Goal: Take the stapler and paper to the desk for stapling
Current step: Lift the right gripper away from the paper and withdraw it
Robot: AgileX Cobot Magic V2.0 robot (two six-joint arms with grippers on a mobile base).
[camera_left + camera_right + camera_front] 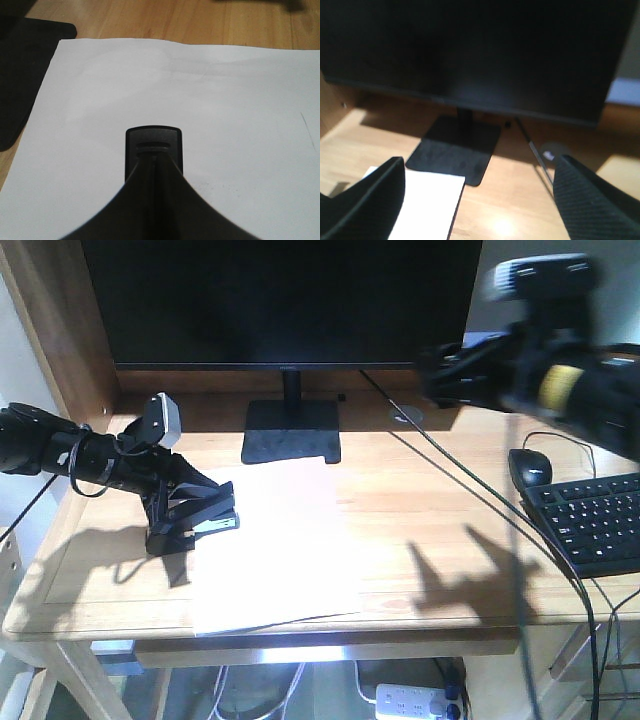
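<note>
The white paper (280,540) lies flat on the wooden desk (440,540), in front of the monitor's foot. The black stapler (215,523) sits at the sheet's left edge, its silver channel showing. My left gripper (190,512) reaches in from the left. In the left wrist view its fingers meet with no gap, and the left gripper (153,156) tips lie over the stapler (172,140) above the paper (225,100). My right gripper (435,375) hangs blurred at the upper right. The right wrist view shows the right gripper (480,200) open and holding nothing, with the paper (427,200) below it.
A dark monitor (280,300) on a black foot (292,430) fills the back of the desk. A keyboard (600,520) and a black mouse (528,468) sit at the right. Cables (470,490) cross the desk's right half. A wooden side wall (60,320) stands at the left.
</note>
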